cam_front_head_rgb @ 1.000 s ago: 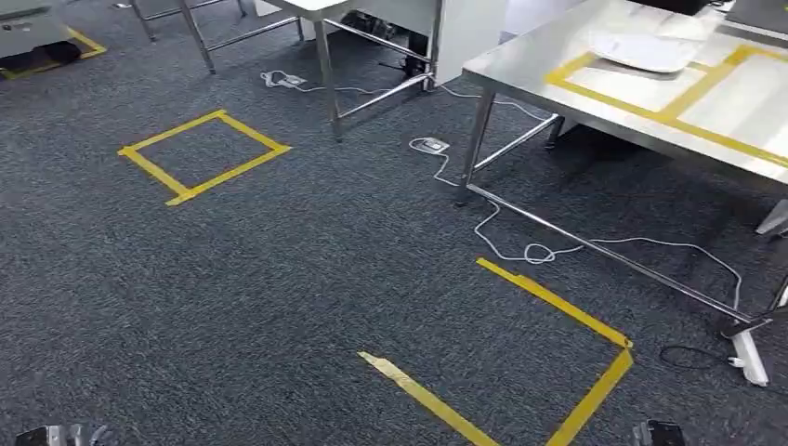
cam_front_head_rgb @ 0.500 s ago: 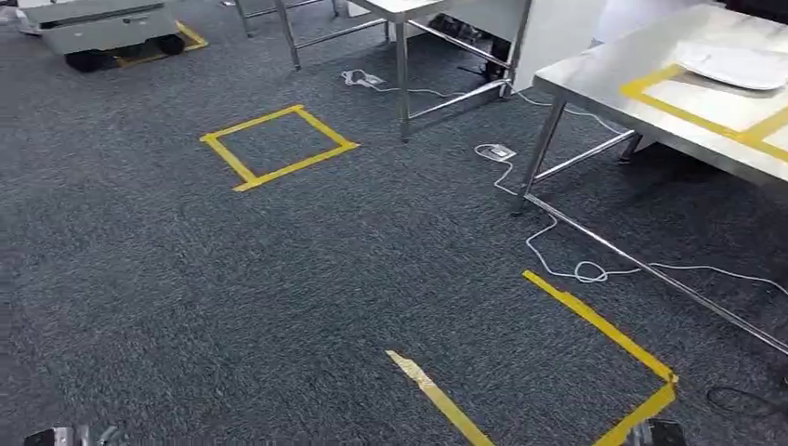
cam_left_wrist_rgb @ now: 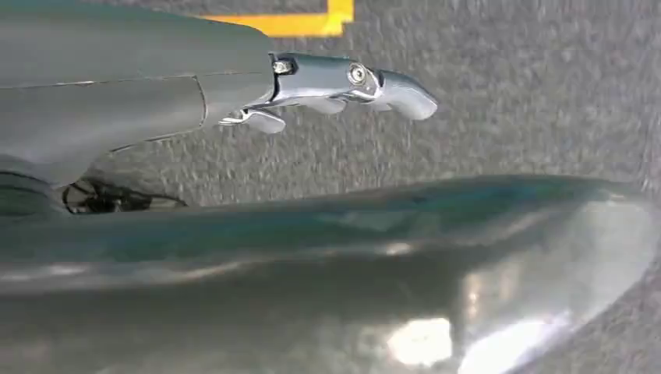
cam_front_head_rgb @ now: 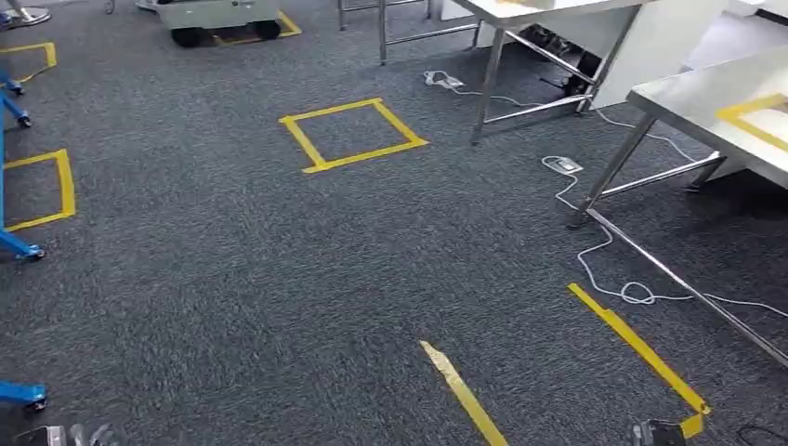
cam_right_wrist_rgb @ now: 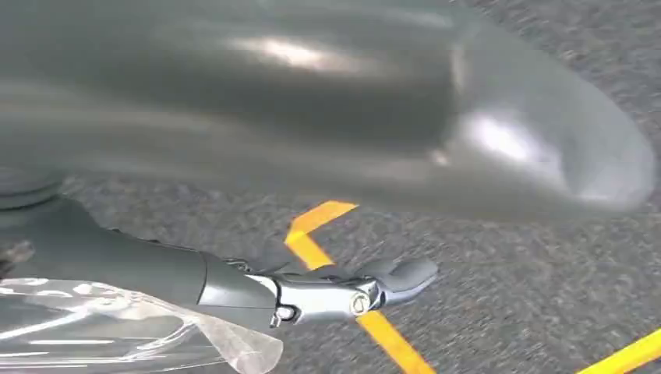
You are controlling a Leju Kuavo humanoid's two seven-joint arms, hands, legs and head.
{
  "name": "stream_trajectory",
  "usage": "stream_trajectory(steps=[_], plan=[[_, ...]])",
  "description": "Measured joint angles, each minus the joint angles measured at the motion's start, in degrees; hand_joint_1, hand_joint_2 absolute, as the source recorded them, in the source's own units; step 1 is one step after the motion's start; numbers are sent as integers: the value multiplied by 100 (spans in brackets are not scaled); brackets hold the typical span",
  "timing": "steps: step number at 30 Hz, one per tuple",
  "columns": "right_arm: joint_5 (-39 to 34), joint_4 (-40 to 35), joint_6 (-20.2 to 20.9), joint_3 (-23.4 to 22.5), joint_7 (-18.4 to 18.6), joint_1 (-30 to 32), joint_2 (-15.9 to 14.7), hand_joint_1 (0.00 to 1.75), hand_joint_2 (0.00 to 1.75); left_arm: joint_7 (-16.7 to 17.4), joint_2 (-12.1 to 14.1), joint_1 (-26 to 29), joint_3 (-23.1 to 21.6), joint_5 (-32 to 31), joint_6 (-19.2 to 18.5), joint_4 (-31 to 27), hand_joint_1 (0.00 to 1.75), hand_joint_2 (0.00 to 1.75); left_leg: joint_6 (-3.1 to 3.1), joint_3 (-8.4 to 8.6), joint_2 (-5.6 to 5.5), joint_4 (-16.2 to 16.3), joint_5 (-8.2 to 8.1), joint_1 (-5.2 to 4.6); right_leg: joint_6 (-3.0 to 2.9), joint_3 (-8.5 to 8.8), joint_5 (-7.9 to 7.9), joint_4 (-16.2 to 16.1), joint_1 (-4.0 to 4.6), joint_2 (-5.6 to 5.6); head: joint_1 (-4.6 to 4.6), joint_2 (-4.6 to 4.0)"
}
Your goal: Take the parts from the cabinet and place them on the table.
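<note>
My left hand (cam_front_head_rgb: 65,435) barely shows at the bottom edge of the head view. In the left wrist view the left hand (cam_left_wrist_rgb: 327,86) hangs over the carpet with its fingers stretched out and nothing in them. My right hand (cam_front_head_rgb: 658,433) sits at the bottom right edge of the head view. In the right wrist view the right hand (cam_right_wrist_rgb: 327,292) has its thumb extended. A clear plastic film or bag (cam_right_wrist_rgb: 117,331) lies against the base of this hand, and whether the hand grips it is not visible. The steel table (cam_front_head_rgb: 715,102) with yellow tape stands at the right.
A second steel table (cam_front_head_rgb: 520,9) stands at the back. White cables (cam_front_head_rgb: 604,251) trail across the carpet under the tables. A blue wheeled frame (cam_front_head_rgb: 14,243) is at the left edge and a grey cart (cam_front_head_rgb: 218,14) at the far back. Yellow tape squares (cam_front_head_rgb: 353,135) mark the floor.
The camera has turned left, so the whole scene has slid right. The table's white item has left the picture and the blue frame has come in. Both hands hang as before.
</note>
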Motion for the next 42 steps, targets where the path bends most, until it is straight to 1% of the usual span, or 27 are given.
stream_trajectory(steps=[1, 3, 5, 6, 7, 9, 11, 12, 13, 15, 16, 18, 20, 21, 22, 26, 27, 28, 29, 31, 32, 34, 36, 37, 38, 41, 42], plan=[[0, 2, 0, 2, 0, 0, -5, 0, 0, 0, 2, 1, 0, 0, 0, 0, 0, 0, 5, -75, -62, 4, 59, -15, -15, -67, -142, 330, 8, 21, 4, 2], [0, 0, 2, 9, 0, -11, -4, 0, 0, 0, 0, 7, 0, 2, 0, 0, 0, 0, -7, -230, -201, 11, 181, -34, -61, 150, 33, 271, 30, 27, 0, 0], [-4, -5, -2, 7, 0, -8, -11, 0, 0, 0, -4, 5, 0, 0, 0, 0, 0, 0, -43, -355, -366, 19, 289, -33, -112, 841, 433, -713, 46, 147, 4, 2], [-15, -18, -9, 7, 0, -9, -18, 0, 0, 0, -7, -5, -2, -2, 0, 0, 0, 0, -65, -379, -431, 28, 334, -30, -144, 1205, 475, -1229, 42, 361, 2, 2], [-31, -35, -17, 11, 2, -13, -29, 0, 0, -2, -9, -10, -2, -9, 0, -2, 0, 0, -98, -437, -477, 45, 366, -59, -163, 1472, 365, -1586, 41, 525, 4, 2], [-55, -50, -46, 20, 13, -2, -29, 0, 0, -2, -7, -7, 0, -22, 0, -2, 0, 0, -159, -462, -605, 49, 470, -45, -159, 1345, 384, -1600, 54, 406, 6, 2], [-90, -90, -70, 35, 17, 3, -39, 0, 0, -2, 4, 21, 15, -31, 2, -2, 0, 0, -230, -508, -739, 39, 522, -35, -241, 1336, 432, -1621, 48, 262, 4, 2], [-101, -105, -81, 44, 17, -21, -44, 0, 0, -2, 0, 43, 20, -44, 2, -2, 0, 0, -231, -550, -487, 143, 401, -29, -287, 1313, 469, -1632, 43, 168, -2, 2], [-109, -123, -87, 44, 11, -8, -50, 0, 0, 0, -9, 44, 17, -57, 2, -2, 0, 0, -261, -638, -262, 379, 125, -28, -334, 1284, 493, -1632, 54, 110, -42, 2], [-144, -131, -101, 59, 11, 46, -55, 0, 0, -2, -13, 8, 13, -68, 4, -2, 0, 0, -332, -919, -102, 1238, -469, 19, -355, 1237, 530, -1629, 78, -81, -37, 0], [-155, -131, -109, 61, 11, 56, -57, 0, 0, -2, -13, 6, 15, -70, 4, -2, 0, 0, -363, -1044, -77, 1695, -639, 46, -355, 1207, 546, -1621, 86, -175, -42, 2], [-162, -133, -114, 70, 11, 50, -57, 0, 0, -2, -13, 28, 15, -70, 4, -2, 0, 0, -391, -920, -58, 1790, -542, 80, -335, 1169, 564, -1604, 89, -324, -46, 0], [-170, -136, -116, 74, 9, 45, -57, 0, 0, -2, -11, 36, 18, -70, 4, -2, 0, 0, -386, -399, 26, 1010, -172, 91, -320, 1164, 561, -1586, 89, -465, -44, 0], [-170, -140, -116, 77, 11, 43, -57, 0, 0, -2, -9, 32, 17, -70, 4, -2, 0, 0, -356, -51, 186, 453, -4, 85, -296, 1185, 546, -1584, 92, -536, -44, 0], [-170, -142, -118, 79, 9, 41, -57, 0, 0, -2, -7, 22, 17, -72, 4, -2, 0, 0, -322, 140, 400, 161, -70, 38, -262, 1183, 528, -1576, 115, -606, -42, 0], [-170, -158, -127, 94, 9, -17, -59, 0, 0, -4, 0, 42, 26, -79, 7, -4, 0, 0, -145, 56, 229, 37, -67, -7, -109, 1262, 534, -1563, 129, -841, -42, 0], [-170, -186, -142, 98, 9, -28, -75, 0, 0, -4, -9, 45, 26, -81, 7, -7, 0, 0, -88, 96, 185, -28, -22, 37, -67, 1189, 450, -1518, 93, -674, -51, 2], [-168, -193, -144, 109, 0, -34, -79, 0, 0, -6, -9, 34, 26, -85, 7, -7, 0, 0, -54, 76, 130, -31, -8, 32, -57, 1084, 292, -1291, 91, -321, -7, 0], [-179, -195, -155, 118, -2, -23, -90, 0, 0, -6, -9, 7, 26, -90, 11, -7, 0, 0, -19, 44, 61, -31, -2, 29, -49, 871, 102, -875, 80, -126, -2, 2], [-199, -195, -175, 131, 7, 19, -101, 0, 0, -6, -9, -17, 26, -105, 13, -7, 0, 0, 15, 14, -74, -30, 4, 18, -27, 326, -241, 151, 64, 21, 4, 0], [-201, -195, -175, 142, 7, 18, -101, 0, 0, -6, -2, -13, 31, -107, 20, -7, 0, 0, 14, 18, -151, -29, 4, 13, -13, 132, -245, 440, 56, 30, 2, 2], [-199, -195, -175, 160, 7, 12, -103, 0, 0, -6, -4, 0, 33, -111, 22, -7, 0, 0, 6, 55, -300, -23, -1, 13, 11, 205, 166, 89, 25, 33, 0, 2], [-199, -195, -175, 168, 7, 13, -109, 0, 0, -6, -11, -7, 33, -111, 22, -7, 0, 0, -31, 93, -448, -5, -25, 24, 26, 604, 739, -884, -25, 187, 6, 0], [-199, -195, -175, 173, 7, 10, -112, 0, 0, -6, -11, -13, 33, -111, 22, -7, 0, 0, -69, 70, -511, 28, -46, 14, 37, 727, 799, -1226, -65, 519, 9, 0], [-201, -195, -175, 177, 7, 18, -112, 0, 0, -6, -11, -31, 33, -111, 22, -7, 0, 0, -109, 26, -586, 109, -80, -4, 10, 818, 678, -1451, -77, 545, 4, 0], [-201, -210, -179, 192, 4, 3, -127, 0, 0, -6, -9, 3, 48, -114, 24, -7, 0, 0, -210, -70, -764, 93, -23, 35, -58, 838, 684, -1365, -42, 378, -9, 2], [-208, -217, -179, 195, 2, 1, -129, 0, 0, -6, -7, 3, 55, -114, 24, -7, 0, 0, -236, -68, -780, 127, -63, 45, -99, 877, 705, -1423, -85, 295, -9, 2]])
